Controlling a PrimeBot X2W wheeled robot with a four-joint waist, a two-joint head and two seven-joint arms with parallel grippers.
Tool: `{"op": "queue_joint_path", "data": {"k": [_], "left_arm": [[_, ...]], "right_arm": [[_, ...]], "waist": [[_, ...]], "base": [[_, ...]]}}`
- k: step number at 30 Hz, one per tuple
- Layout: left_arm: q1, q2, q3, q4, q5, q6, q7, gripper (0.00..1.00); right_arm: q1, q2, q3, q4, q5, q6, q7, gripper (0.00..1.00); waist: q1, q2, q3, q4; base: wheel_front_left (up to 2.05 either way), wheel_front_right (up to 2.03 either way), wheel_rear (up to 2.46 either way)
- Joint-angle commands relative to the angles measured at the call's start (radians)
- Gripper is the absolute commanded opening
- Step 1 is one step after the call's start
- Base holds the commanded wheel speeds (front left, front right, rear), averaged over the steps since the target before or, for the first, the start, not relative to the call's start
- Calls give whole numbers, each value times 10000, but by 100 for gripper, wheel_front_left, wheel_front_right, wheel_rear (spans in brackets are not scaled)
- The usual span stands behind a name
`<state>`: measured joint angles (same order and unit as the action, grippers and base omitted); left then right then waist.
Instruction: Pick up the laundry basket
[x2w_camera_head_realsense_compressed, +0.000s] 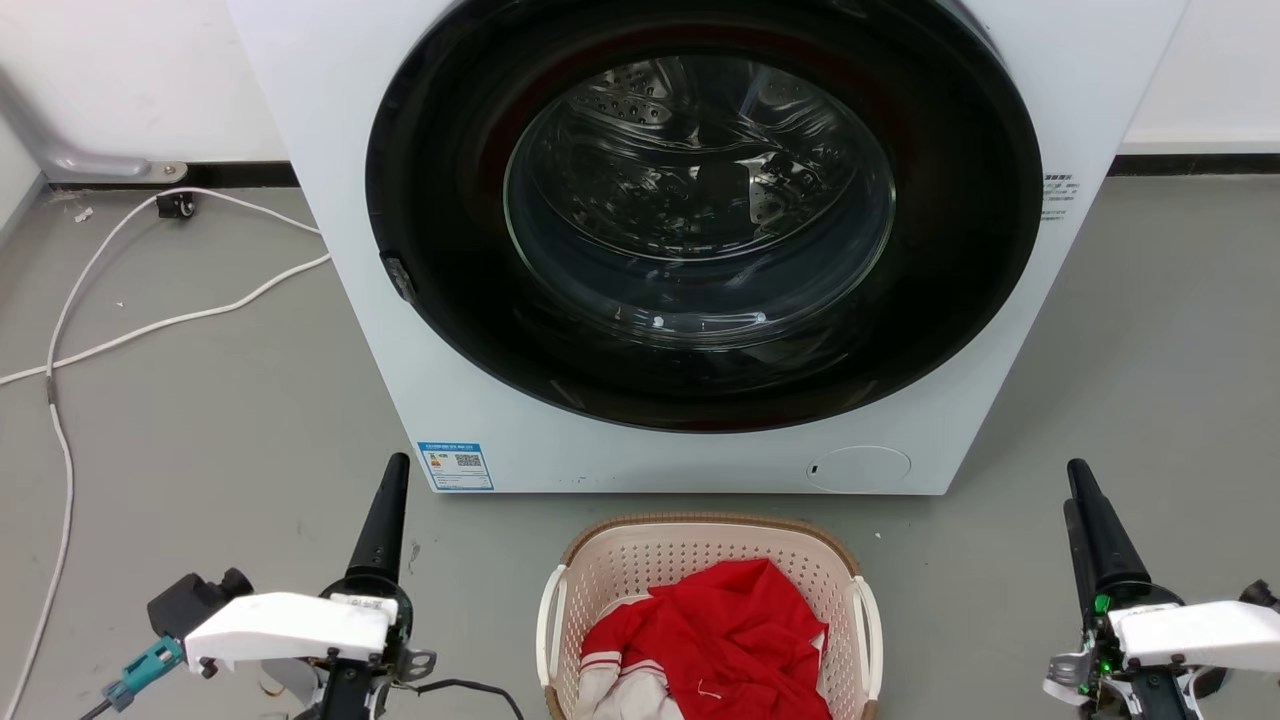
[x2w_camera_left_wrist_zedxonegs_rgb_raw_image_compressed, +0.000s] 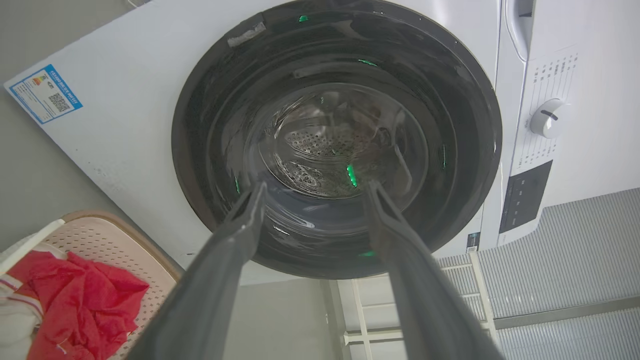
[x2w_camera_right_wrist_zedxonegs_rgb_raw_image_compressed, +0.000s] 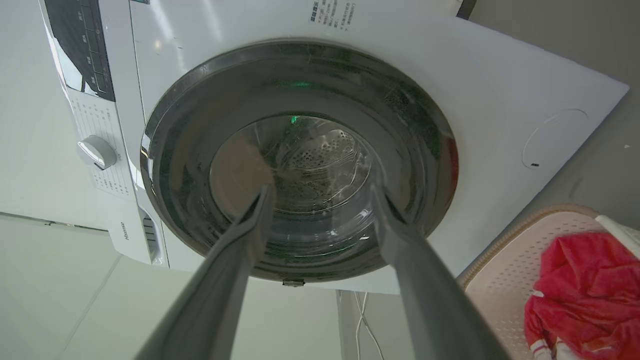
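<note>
The laundry basket (x2w_camera_head_realsense_compressed: 680, 550), cream with perforated walls, a brown woven rim and white side handles, stands on the grey floor at the bottom centre, just in front of the washer. A red garment (x2w_camera_head_realsense_compressed: 730, 630) and a white cloth lie inside it. My left gripper (x2w_camera_head_realsense_compressed: 395, 470) hangs to the basket's left and my right gripper (x2w_camera_head_realsense_compressed: 1078, 472) to its right, both apart from it and pointing at the washer. In the wrist views the left gripper (x2w_camera_left_wrist_zedxonegs_rgb_raw_image_compressed: 315, 187) and the right gripper (x2w_camera_right_wrist_zedxonegs_rgb_raw_image_compressed: 321, 191) are open and hold nothing. The basket (x2w_camera_left_wrist_zedxonegs_rgb_raw_image_compressed: 95, 235) (x2w_camera_right_wrist_zedxonegs_rgb_raw_image_compressed: 515, 250) sits at a lower corner of each.
A white front-loading washer (x2w_camera_head_realsense_compressed: 400, 330) with a shut dark round door (x2w_camera_head_realsense_compressed: 700, 210) stands right behind the basket. A white cable (x2w_camera_head_realsense_compressed: 150, 325) trails over the floor at the left. Bare grey floor lies on both sides of the basket.
</note>
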<state>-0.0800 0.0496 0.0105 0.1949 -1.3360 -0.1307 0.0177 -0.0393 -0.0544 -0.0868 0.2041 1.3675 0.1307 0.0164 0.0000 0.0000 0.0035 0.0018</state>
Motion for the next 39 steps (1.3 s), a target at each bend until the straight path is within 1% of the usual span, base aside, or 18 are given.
{"op": "queue_joint_path", "data": {"k": [1,8,9,10,14,15,27,39], "left_arm": [[-181,39,-77,-266,601,-5,-130,100],[-178,26,-178,-447,2353,17,-414,100],[-178,26,-178,-447,2353,17,-414,100],[-174,24,-233,-466,2801,45,-491,100],[-176,22,-352,-487,3597,75,-636,100],[-176,22,-352,-487,3597,75,-636,100],[-269,142,-745,-508,5822,305,-1050,100],[-314,296,-1199,-420,7414,496,-1412,100]], "right_arm": [[-129,-31,-20,-295,-675,0,-133,100],[-29,-2,-25,-625,-2542,0,-389,100],[-29,-2,-25,-625,-2542,0,-389,100],[0,2,6,-736,-3041,0,-417,100],[70,7,61,-922,-3909,0,-461,100],[70,7,61,-922,-3909,0,-461,100],[209,14,124,-1315,-6164,0,-513,100],[330,21,158,-1488,-7947,0,-558,100]], "waist": [[0,0,2,1],[0,0,-2,-2],[0,0,-2,-2],[0,0,0,-4],[0,0,5,-1],[0,0,5,-1],[0,0,22,6],[0,0,45,1]], "base": [[0,0,0],[0,0,0],[0,0,0],[0,0,0],[0,0,0],[0,0,0],[0,0,0],[0,0,0]]}}
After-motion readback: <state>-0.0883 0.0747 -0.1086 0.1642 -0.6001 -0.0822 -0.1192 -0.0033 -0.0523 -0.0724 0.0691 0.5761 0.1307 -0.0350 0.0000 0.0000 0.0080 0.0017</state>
